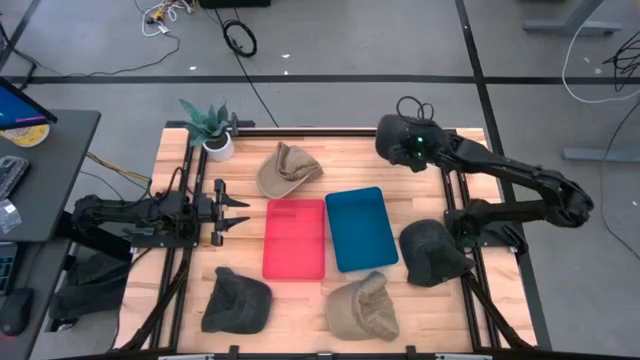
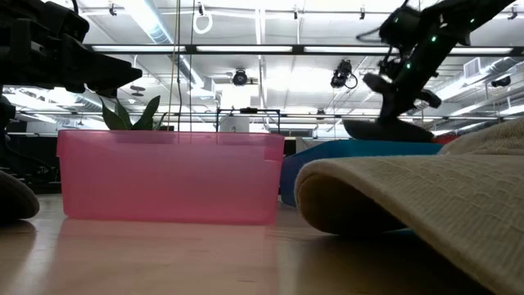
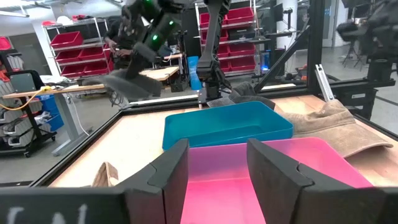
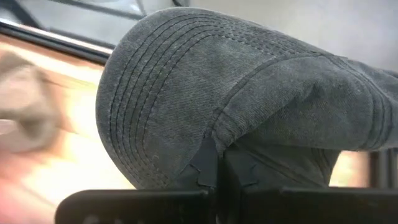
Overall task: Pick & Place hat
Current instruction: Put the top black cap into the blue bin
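My right gripper [image 1: 392,140] is over the table's far right and is shut on a dark grey hat [image 4: 236,93]. The hat also shows in the low view [image 2: 385,129] and in the left wrist view [image 3: 127,84], lifted beyond the blue bin [image 1: 360,228]. My left gripper [image 1: 240,212] is open and empty at the left edge of the red bin [image 1: 294,238], its fingers [image 3: 174,168] level and pointing at it. On the table lie a tan hat [image 1: 288,168] at the far middle, a dark hat [image 1: 235,300] near left, a tan hat [image 1: 362,305] near middle and a dark hat [image 1: 432,252] at the right. My right gripper pinches a fold of the dark grey hat [image 4: 214,146] between its two shut fingers, where the stitched brim meets the crown. The hat is lifted clear of the table and spreads out past the fingertips.
A potted plant [image 1: 212,128] stands at the far left corner. The red and blue bins sit side by side at the table's middle. The arms' black rails run along the left and right edges. A desk with a laptop [image 1: 20,115] stands left of the table.
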